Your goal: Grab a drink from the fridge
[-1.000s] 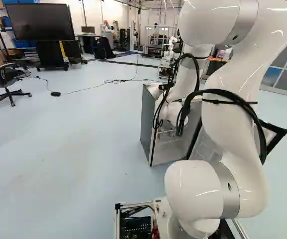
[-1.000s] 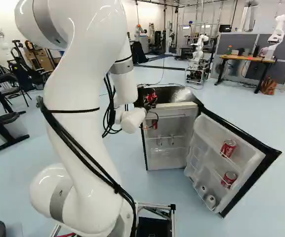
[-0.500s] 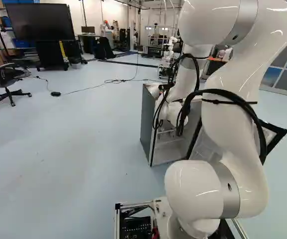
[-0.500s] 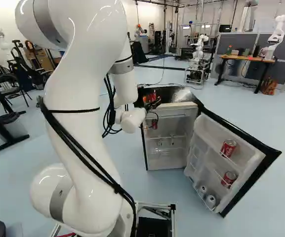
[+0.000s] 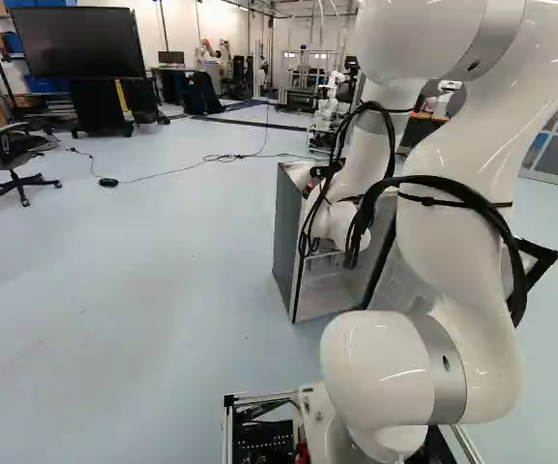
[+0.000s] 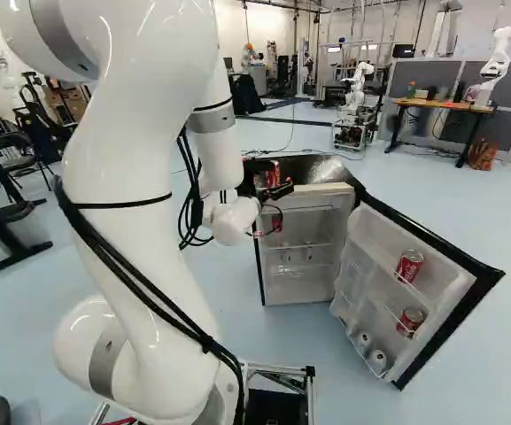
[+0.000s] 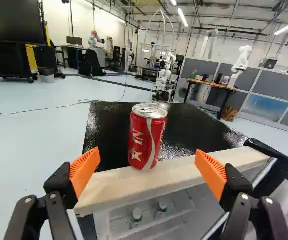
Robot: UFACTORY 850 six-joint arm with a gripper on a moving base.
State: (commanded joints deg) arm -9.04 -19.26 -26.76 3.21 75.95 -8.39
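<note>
In the right base view my gripper (image 6: 278,191) is at the front top edge of the small fridge (image 6: 301,164), beside a red drink can (image 6: 273,172). The wrist view shows the gripper (image 7: 147,167) open, its orange pads well apart. Upright on the fridge's black top, close behind the pale front rim (image 7: 176,176), stands the can (image 7: 146,137). It is ahead of the fingers, midway between their lines, touching neither. The fridge door hangs open, with a red can (image 6: 409,266) on its upper shelf and another (image 6: 410,320) lower down.
The open door (image 6: 468,282) juts out at the fridge's right. White-capped bottles (image 7: 136,215) stand inside the fridge. Farther back are another robot (image 6: 352,93), a wooden table (image 6: 441,105) and, in the left base view, an office chair (image 5: 15,155).
The gripper's fingers have opened around the can and let it go. My arm has drawn back a little from it. The can stays on the fridge top, and the base has not moved.
</note>
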